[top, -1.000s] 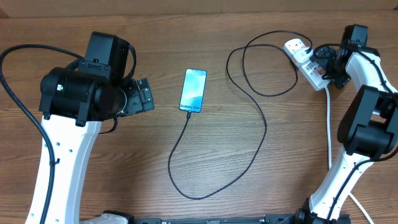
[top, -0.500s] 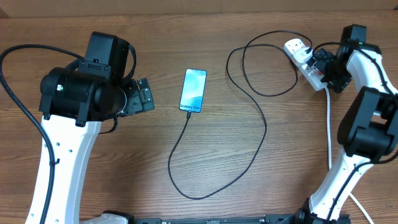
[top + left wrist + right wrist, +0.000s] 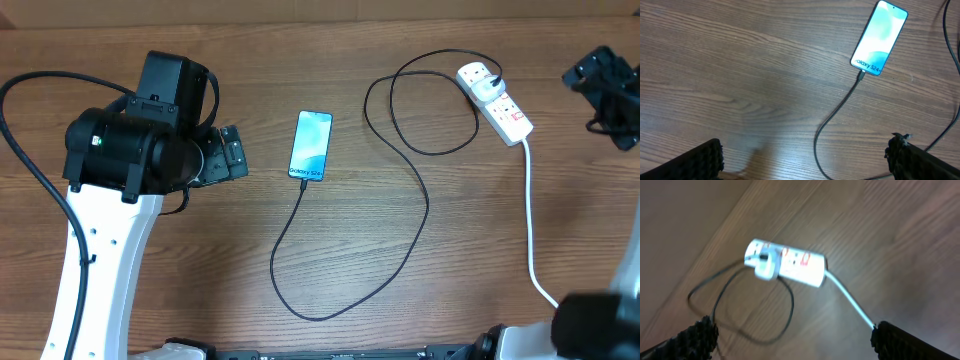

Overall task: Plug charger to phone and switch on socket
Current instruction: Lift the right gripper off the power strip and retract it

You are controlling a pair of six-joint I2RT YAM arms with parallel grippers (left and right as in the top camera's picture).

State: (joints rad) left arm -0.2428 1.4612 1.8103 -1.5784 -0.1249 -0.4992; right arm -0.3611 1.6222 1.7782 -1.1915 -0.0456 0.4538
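Well clear of the socket (image 3: 496, 102), right gripper (image 3: 795, 345) spread wide, empty; left gripper (image 3: 805, 160) likewise.

There is one phone (image 3: 311, 146) and one brown table (image 3: 180, 290). There is one charger (image 3: 425, 215), which is a single long black cable. There is one socket (image 3: 497, 103), with one white plug (image 3: 477, 75) in it and one white cord (image 3: 529, 220) at its end. The socket has a few red marks, but they are too small and blurry to count. There are two robot arms, the left arm (image 3: 120, 160) and the right arm (image 3: 610, 80). That makes two grippers, the left gripper (image 3: 812, 160) and the right gripper (image 3: 805, 342). Each one shows two black fingers (image 3: 700, 162), so there are four fingers in all.
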